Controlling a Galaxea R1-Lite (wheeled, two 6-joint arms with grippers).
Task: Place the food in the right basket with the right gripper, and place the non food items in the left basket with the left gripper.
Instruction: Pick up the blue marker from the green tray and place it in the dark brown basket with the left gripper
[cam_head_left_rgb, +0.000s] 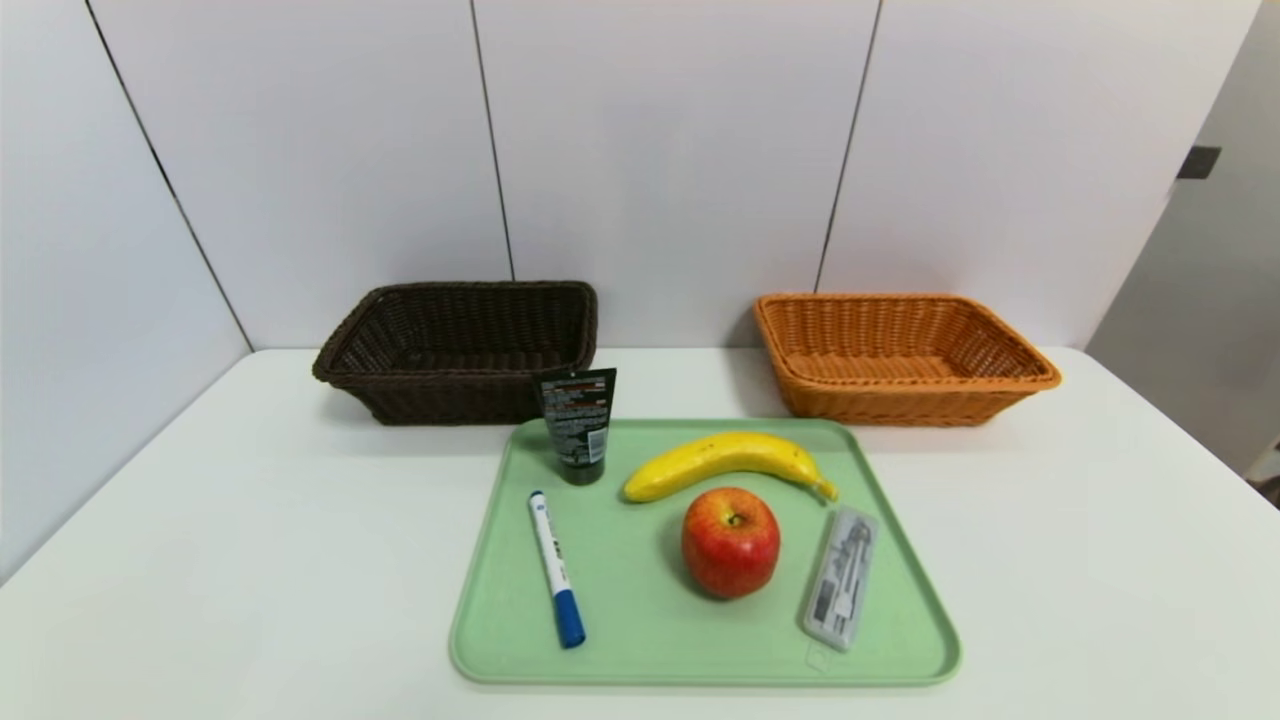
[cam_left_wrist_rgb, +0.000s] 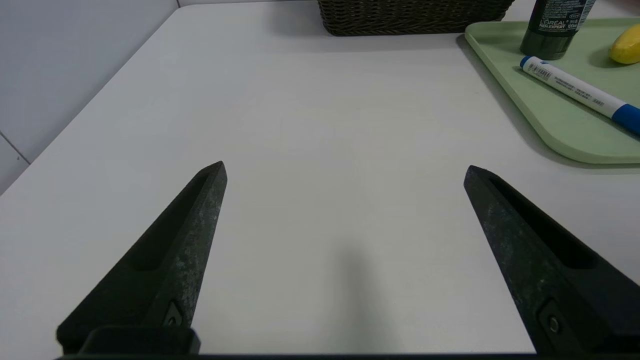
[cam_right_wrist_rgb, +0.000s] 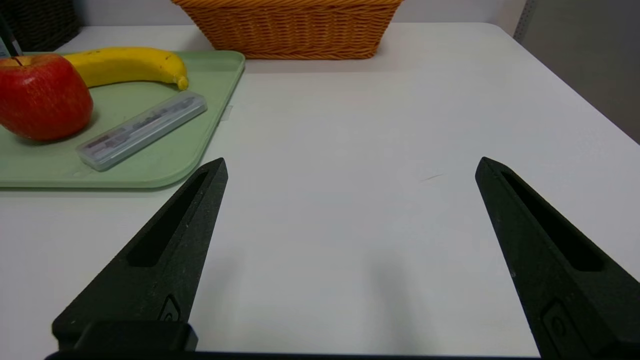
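Banana (cam_head_left_rgb: 728, 465) and red apple (cam_head_left_rgb: 731, 543) lie on the green tray (cam_head_left_rgb: 640, 655), between the white blue-capped marker (cam_head_left_rgb: 556, 568) and clear plastic case (cam_head_left_rgb: 842, 578). Left gripper (cam_left_wrist_rgb: 345, 172) and right gripper (cam_right_wrist_rgb: 352, 167): fingers apart, holding nothing, above the white table (cam_head_left_rgb: 250, 580).

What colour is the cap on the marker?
Blue; the marker's cap shows best in the head view.

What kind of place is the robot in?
Maybe a robot test room: a plain white table against white panels, with a green tray of mixed things and an open pincer over the tabletop.
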